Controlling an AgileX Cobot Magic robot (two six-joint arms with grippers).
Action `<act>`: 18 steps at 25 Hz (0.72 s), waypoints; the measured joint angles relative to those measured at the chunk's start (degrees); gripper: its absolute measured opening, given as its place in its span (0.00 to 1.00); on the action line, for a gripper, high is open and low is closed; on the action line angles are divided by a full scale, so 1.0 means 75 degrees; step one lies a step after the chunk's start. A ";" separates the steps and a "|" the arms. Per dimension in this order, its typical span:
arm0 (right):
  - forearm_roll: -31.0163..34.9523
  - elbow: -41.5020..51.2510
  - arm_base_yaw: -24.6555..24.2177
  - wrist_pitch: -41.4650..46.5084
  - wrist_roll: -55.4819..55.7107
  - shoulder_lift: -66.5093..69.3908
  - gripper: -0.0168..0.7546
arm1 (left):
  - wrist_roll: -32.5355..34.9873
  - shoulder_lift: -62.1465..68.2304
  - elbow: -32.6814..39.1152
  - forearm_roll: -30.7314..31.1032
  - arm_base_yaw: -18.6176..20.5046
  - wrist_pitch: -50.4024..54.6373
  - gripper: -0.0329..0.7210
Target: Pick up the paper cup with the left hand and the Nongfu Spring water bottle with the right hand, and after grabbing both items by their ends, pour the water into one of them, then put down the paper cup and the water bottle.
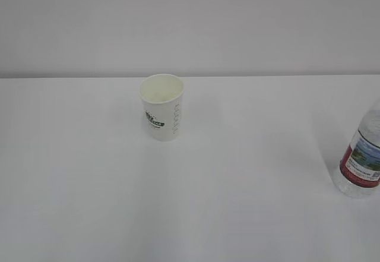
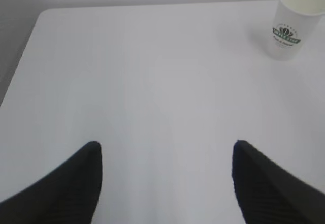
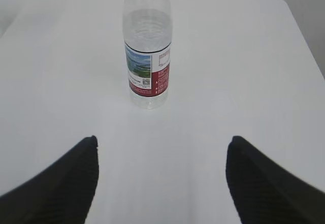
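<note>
A bare test setup, more lab than home. A plain white counter (image 1: 89,202) with rounded corners runs up to a blank pale wall (image 1: 190,24). Nothing domestic shows: only a cup (image 1: 161,106) and a bottle (image 1: 361,162) standing well apart, and black claw fingers (image 2: 61,188) at the lower edge of each wrist view.

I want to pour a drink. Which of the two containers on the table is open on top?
The small white paper cup with the green logo: its wide mouth shows a cream inside. The clear plastic bottle with the red label narrows to a neck; its top is out of view.
</note>
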 joint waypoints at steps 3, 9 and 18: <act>0.0000 -0.0045 0.0000 -0.0035 0.0025 0.0000 0.78 | 0.0000 0.0156 -0.0087 -0.0012 0.0000 -0.0301 0.81; 0.0000 -0.0066 0.0000 -0.0106 0.0216 0.0000 0.78 | 0.0000 0.1235 -0.0097 -0.0309 0.0000 -0.0935 0.81; 0.0127 -0.0112 0.0000 -0.0978 0.0443 0.0324 0.78 | 0.0000 0.2549 -0.0097 -0.0612 0.0000 -0.2351 0.81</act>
